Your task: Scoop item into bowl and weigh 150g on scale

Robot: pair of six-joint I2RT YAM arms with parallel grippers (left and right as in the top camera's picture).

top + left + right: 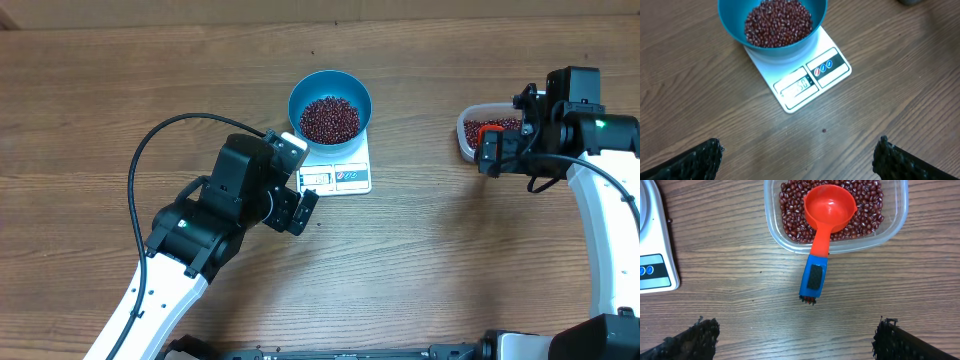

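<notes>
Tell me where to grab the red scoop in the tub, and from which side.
Take the scoop by its blue handle end, which sticks out over the clear tub's rim onto the table. Come from the table side with the right pincer, closing across the handle's narrow width. The red cup sits in the beans, walled in.

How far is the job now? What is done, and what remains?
Done: beans are in the bowl, which sits on the scale. The empty scoop lies in the tub. In hand: nothing; left tool and right tool are open. Left: confirm the weight; the display digits are too blurred to read.
</notes>
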